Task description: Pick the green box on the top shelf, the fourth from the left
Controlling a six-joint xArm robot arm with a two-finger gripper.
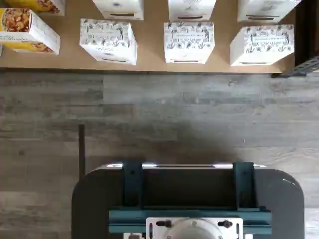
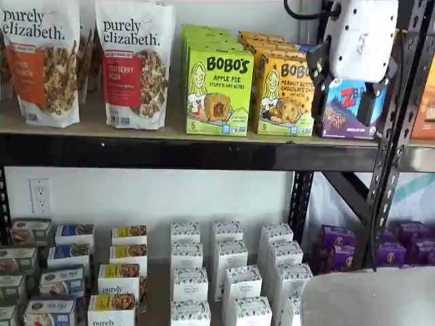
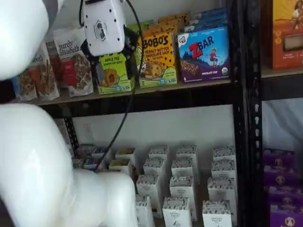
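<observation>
I see lime-green cardboard Bobo's apple pie box upright at front edge of tan wooden top shelf, face out for frontal grab. My white-bodied tool hangs in front, jaws wide, empty.

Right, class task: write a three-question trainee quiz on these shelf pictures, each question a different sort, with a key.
1. True or false: the gripper is closed on the green box.
2. Which box stands directly beside the green Bobo's Apple Pie box on the top shelf? A) the orange-yellow Bobo's peanut butter box B) the blue ZBar box C) a small white box
3. Fill in: the small white boxes stand on the ____ level.

Key
1. False: the gripper hangs in front of the shelf, apart from the box.
2. A
3. lower
</observation>
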